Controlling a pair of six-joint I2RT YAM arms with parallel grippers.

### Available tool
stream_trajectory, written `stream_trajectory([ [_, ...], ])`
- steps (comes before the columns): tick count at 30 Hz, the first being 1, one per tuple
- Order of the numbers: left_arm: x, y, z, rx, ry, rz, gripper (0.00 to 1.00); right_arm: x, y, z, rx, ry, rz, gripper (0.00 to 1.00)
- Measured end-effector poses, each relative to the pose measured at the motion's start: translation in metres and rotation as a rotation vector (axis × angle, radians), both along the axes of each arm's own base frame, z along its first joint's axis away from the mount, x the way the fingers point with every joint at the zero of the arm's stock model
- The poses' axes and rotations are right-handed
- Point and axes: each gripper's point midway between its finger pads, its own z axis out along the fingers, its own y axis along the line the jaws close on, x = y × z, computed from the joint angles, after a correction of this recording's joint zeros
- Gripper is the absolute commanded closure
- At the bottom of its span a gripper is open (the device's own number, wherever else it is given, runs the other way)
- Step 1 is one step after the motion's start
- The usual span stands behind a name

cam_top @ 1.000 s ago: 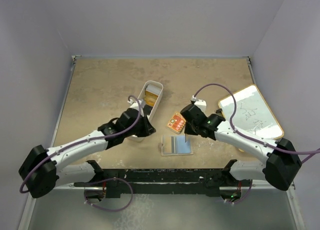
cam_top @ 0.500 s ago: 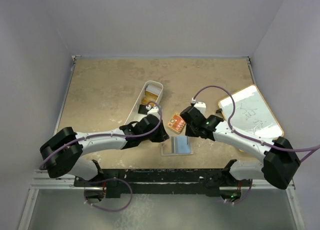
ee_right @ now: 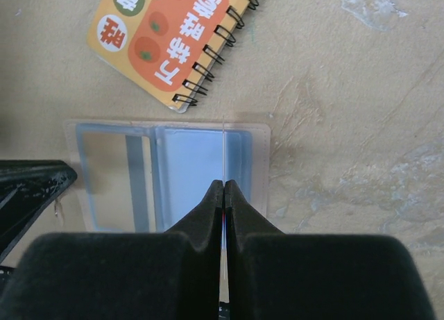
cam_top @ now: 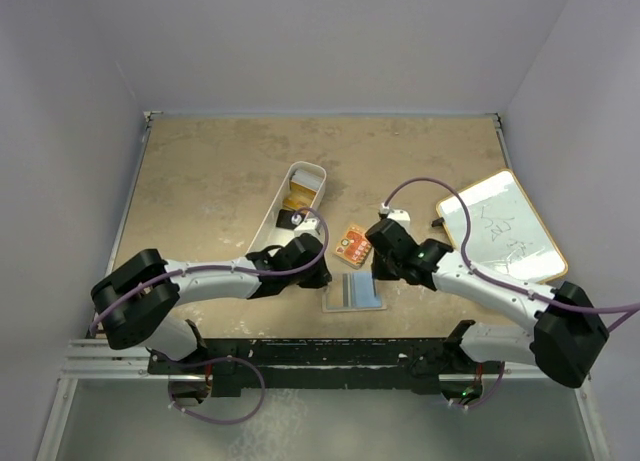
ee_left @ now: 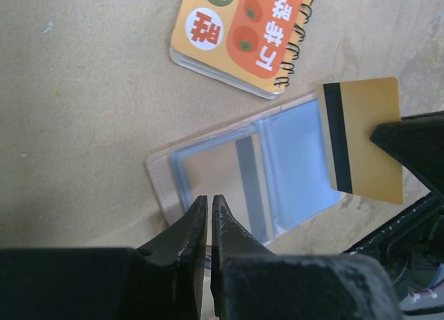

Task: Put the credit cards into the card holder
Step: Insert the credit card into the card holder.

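Tan worktop (cam_top: 200, 181), pale grey walls. The card holder (cam_top: 352, 293) is lying open and flat near the front edge, with a striped card (ee_left: 239, 178) sitting in the pocket nearer my left hand (ee_left: 209, 205). That hand's fingers are closed on nothing and are poised at the holder's edge. My right hand (ee_right: 223, 188) is pinching a gold card (ee_left: 364, 139) on edge over the other pocket. Step: inserting this card. Next, I judge, I need to line its edge up with the slot mouth while the holder is steadied.

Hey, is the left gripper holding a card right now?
No, the left gripper is shut on nothing, its tips at the card holder's edge.
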Motion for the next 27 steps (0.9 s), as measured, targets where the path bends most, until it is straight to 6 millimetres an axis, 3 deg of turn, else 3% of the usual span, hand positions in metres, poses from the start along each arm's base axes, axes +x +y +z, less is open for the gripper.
stream_trajectory([
  [10,0.003,0.019,-0.004,0.070,-0.017,0.050,0.97,-0.008,0.030,0.014,0.158,-0.017,0.146,1.00],
  [19,0.001,0.032,-0.015,0.121,-0.013,0.060,0.97,-0.022,0.046,-0.009,0.298,0.104,0.230,1.00],
  [27,-0.003,0.040,-0.024,0.146,-0.005,0.064,0.97,-0.032,0.053,-0.018,0.401,0.155,0.264,1.00],
])
